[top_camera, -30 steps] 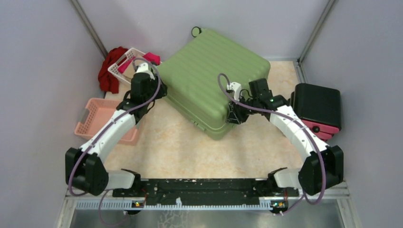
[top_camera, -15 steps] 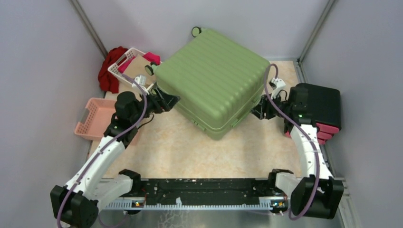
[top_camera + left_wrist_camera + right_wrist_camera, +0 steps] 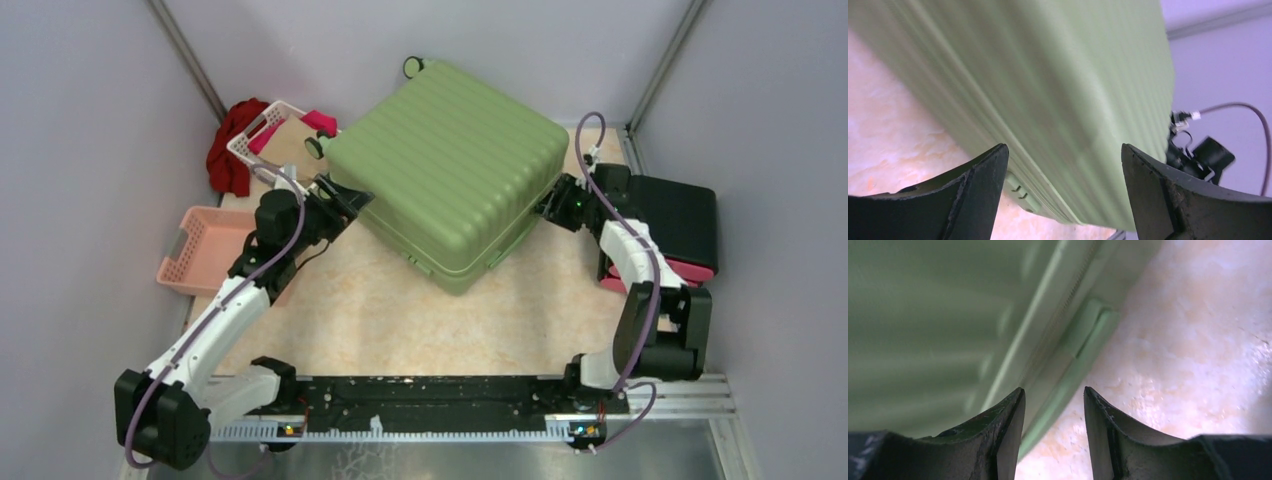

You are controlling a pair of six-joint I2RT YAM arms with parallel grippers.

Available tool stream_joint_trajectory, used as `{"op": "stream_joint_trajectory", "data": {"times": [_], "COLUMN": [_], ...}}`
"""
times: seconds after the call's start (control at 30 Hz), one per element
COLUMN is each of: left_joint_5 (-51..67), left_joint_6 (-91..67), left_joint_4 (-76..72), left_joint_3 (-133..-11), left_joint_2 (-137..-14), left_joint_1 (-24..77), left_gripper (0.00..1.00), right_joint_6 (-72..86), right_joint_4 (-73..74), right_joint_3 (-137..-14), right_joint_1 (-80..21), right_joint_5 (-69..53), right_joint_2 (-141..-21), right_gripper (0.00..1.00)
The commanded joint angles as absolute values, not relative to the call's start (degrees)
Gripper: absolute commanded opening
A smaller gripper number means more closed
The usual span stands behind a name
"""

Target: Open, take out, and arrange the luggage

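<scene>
Sage-green suitcase (image 3: 445, 170) lies shut at twelve o'clock on the counter (image 3: 400, 320), left hand (image 3: 345, 203) spread wide at its nine o'clock corner, right hand (image 3: 548, 205) half-spread by the three o'clock seam (image 3: 1048, 335), both empty; opening's the step, I reckon, and next needs a grip on that seam.

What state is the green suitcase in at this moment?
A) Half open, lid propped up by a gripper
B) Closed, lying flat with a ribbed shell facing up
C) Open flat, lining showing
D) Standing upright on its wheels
B: in the top view the sage-green suitcase lies flat with its ribbed shell facing up, both halves together and no lining showing.
</scene>
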State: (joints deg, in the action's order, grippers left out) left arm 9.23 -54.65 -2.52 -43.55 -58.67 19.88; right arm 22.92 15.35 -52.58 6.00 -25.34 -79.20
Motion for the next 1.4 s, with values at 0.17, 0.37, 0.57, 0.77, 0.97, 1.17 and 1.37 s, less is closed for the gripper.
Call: {"op": "stream_joint_trajectory", "data": {"times": [0.17,0.37,0.57,0.77,0.97,1.17,1.37], "left_joint_5": [-7.7,-4.6,-4.1,-3.8,-3.4,-3.4,-3.6], "left_joint_6": [-62.1,-62.0,-61.2,-59.1,-57.8,-58.3,-58.2], "left_joint_4": [9.8,5.6,5.4,2.6,2.2,2.4,2.8], "left_joint_3": [-50.8,-51.9,-53.2,-50.3,-49.3,-47.9,-47.3], "left_joint_2": [-65.1,-69.3,-70.8,-67.8,-65.5,-62.9,-62.0], "left_joint_1": [20.0,20.1,20.1,20.1,20.1,20.1,20.1], "left_gripper": [0.89,0.88,0.88,0.88,0.88,0.88,0.88], "right_joint_6": [27.5,27.5,28.4,29.6,30.8,31.2,31.3], "right_joint_4": [17.6,20.2,20.9,15.5,13.1,11.5,12.0], "right_joint_3": [-59.7,-57.6,-56.5,-54.5,-52.0,-51.1,-49.5], "right_joint_1": [-0.7,-1.6,-1.6,-0.2,2.2,3.3,3.8], "right_joint_5": [-16.0,-15.2,-18.8,-26.5,-26.5,-27.3,-24.5], "right_joint_2": [-87.4,-87.9,-85.8,-80.8,-78.3,-76.5,-76.9], "right_gripper": [0.43,0.4,0.48,0.64,0.52,0.42,0.21]}}
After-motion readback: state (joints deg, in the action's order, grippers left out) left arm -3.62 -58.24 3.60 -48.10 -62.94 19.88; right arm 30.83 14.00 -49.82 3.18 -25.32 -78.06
